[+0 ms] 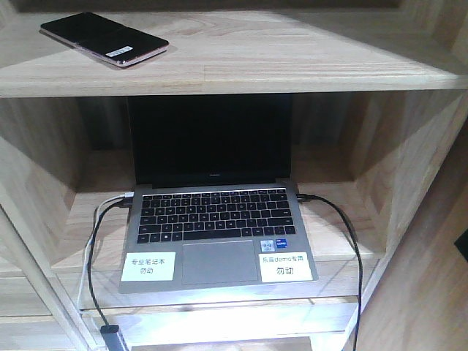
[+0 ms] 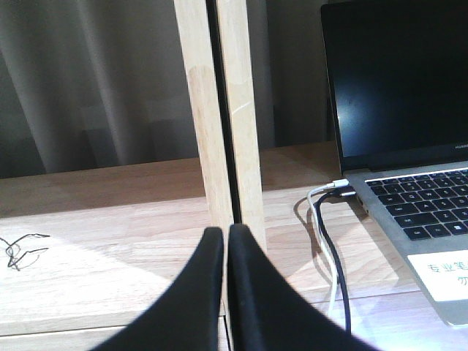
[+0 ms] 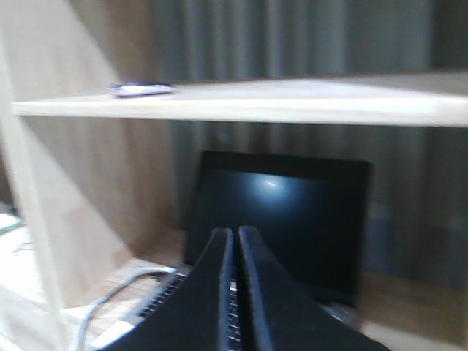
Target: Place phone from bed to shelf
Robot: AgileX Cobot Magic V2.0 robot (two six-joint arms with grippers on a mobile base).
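The phone (image 1: pixel 104 38) lies flat on the top board of the shelf (image 1: pixel 292 58), dark face up, its barcode sticker toward the near edge, touching neither arm. In the right wrist view it shows as a small bright sliver (image 3: pixel 141 90) on that board, above and to the left of the right claw (image 3: pixel 235 234). That claw has its two black fingers pressed nearly together with only a thin slit between them, and it holds nothing. The left claw (image 2: pixel 225 232) is likewise closed and empty; a pale wooden upright (image 2: pixel 219 110) of the shelf stands just beyond its tips, and the open laptop (image 2: pixel 409 146) with its cables (image 2: pixel 329 241) lies to its right.

By the look of it, the placing itself is done. The risks now come from the arms. The right claw points at the laptop screen (image 3: pixel 278 219) and sits under the board, so a lift could knock the board's edge and jolt the phone, which rests near the front left corner and could slide off. The left claw could strike the upright or snag the cables if it swings right.
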